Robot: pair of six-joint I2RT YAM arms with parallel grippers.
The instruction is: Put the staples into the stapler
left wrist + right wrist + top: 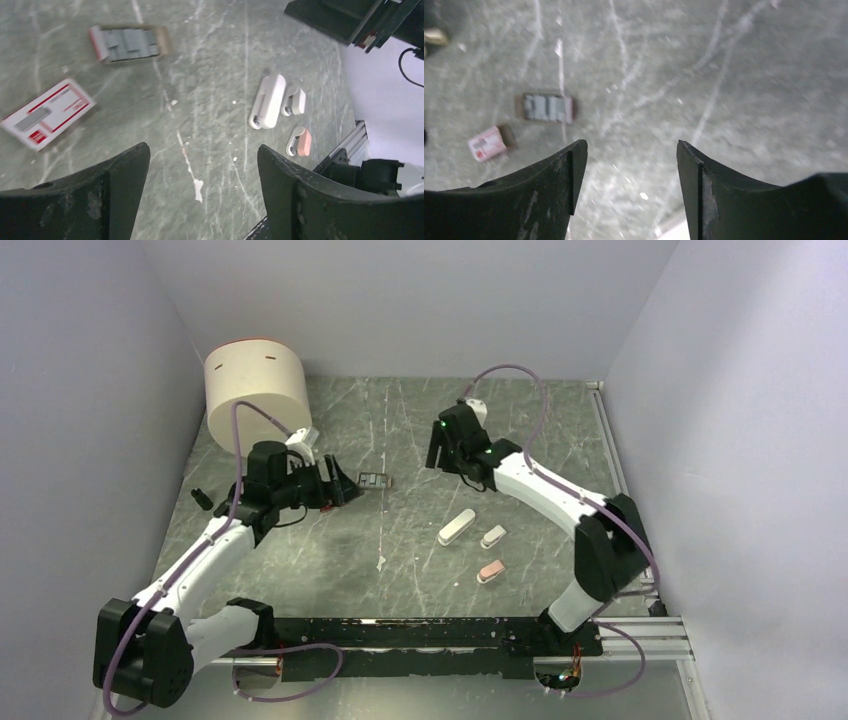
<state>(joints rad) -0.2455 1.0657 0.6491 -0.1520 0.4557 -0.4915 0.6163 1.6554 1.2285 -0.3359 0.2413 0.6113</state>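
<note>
Grey staples (129, 44) lie well apart from the flat white stapler (267, 101).

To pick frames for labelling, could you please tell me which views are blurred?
Top external: sharp, evenly lit, stapler crisp. Left wrist: motion blur smears the staple box and the staples; stapler less so. Right wrist: table and staples soft throughout.

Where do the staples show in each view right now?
Top external: staples just left of centre.
Left wrist: upper left.
Right wrist: left side, mid-height.
Landmark: red-and-white box lying near them in both wrist views.
</note>
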